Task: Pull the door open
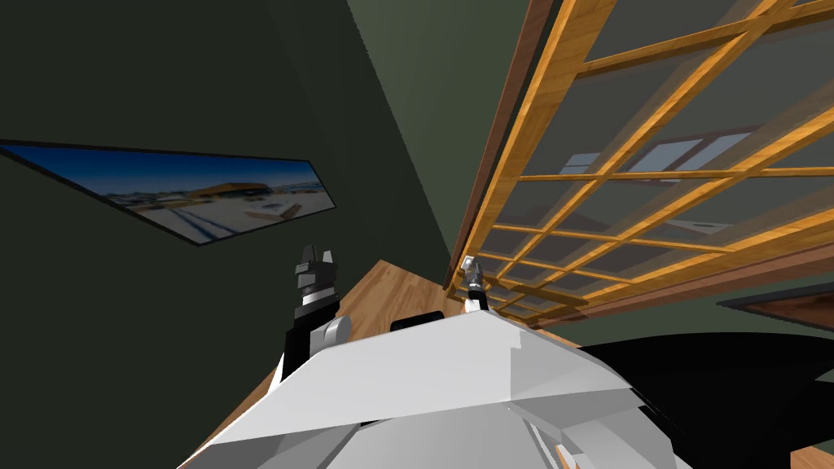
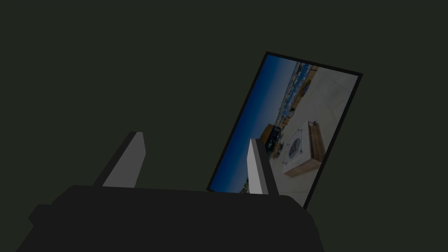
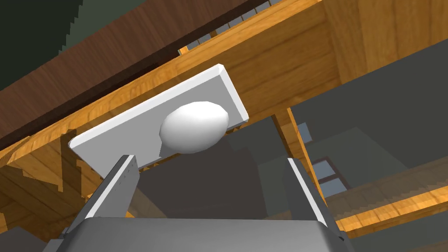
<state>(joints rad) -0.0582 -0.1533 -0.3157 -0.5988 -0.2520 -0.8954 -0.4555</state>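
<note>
The door (image 1: 651, 171) is a light wooden lattice of glass panes, set in a darker brown frame. Its white egg-shaped knob (image 3: 194, 127) sits on a white plate (image 3: 131, 127) on the door's edge rail. My right gripper (image 3: 210, 175) is open, with the knob just beyond and between its fingertips, untouched. In the head view the right gripper (image 1: 472, 273) is at the door's edge, by the small white knob (image 1: 470, 262). My left gripper (image 1: 316, 259) is held up to the left, open and holding nothing, its fingers (image 2: 129, 159) standing apart.
A dark green wall runs to the left, with a framed picture (image 1: 212, 195) on it. Wooden floor (image 1: 391, 293) lies between me and the door. A black area (image 1: 733, 383) spreads at the lower right.
</note>
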